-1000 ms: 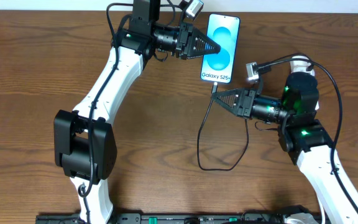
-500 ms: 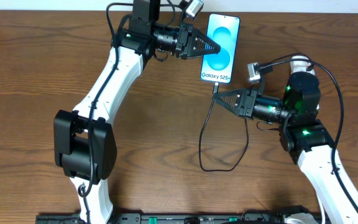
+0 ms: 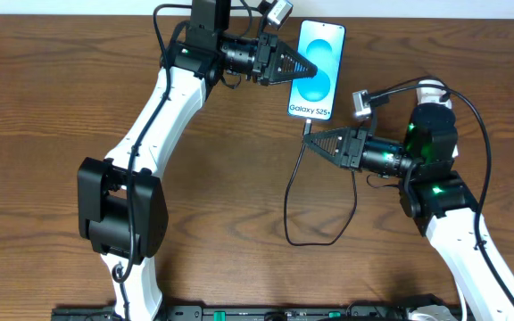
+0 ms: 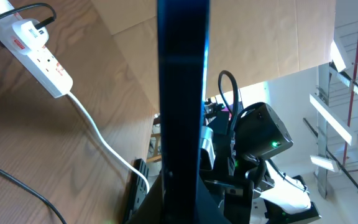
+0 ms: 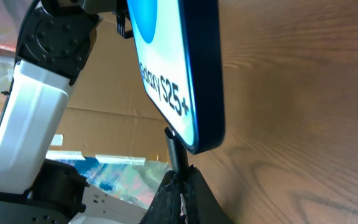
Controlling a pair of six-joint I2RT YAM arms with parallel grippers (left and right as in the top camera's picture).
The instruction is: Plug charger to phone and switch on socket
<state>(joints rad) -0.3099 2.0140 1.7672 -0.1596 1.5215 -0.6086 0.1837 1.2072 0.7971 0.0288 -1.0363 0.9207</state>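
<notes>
The phone [image 3: 324, 53] is held well above the table, screen up, with "Galaxy S25+" at its near short end. My left gripper [image 3: 308, 69] is shut on its left long edge; in the left wrist view the phone [image 4: 182, 74] is a dark bar rising between the fingers [image 4: 211, 198]. My right gripper [image 3: 310, 140] is shut on the charger's plug tip [image 5: 178, 149], which meets the phone's [image 5: 179, 68] near short end. The black charger cable [image 3: 290, 183] loops down from there. The socket [image 4: 39, 53] appears clearly only in the left wrist view, with a white plug in it.
The socket's white cord [image 4: 104, 146] runs across the wood toward the table edge. A stretch of black cable [image 4: 17, 186] lies beside it. The right arm's body [image 3: 431, 169] stands right of the phone.
The cable loop sways slightly; both grippers keep their holds and places.
</notes>
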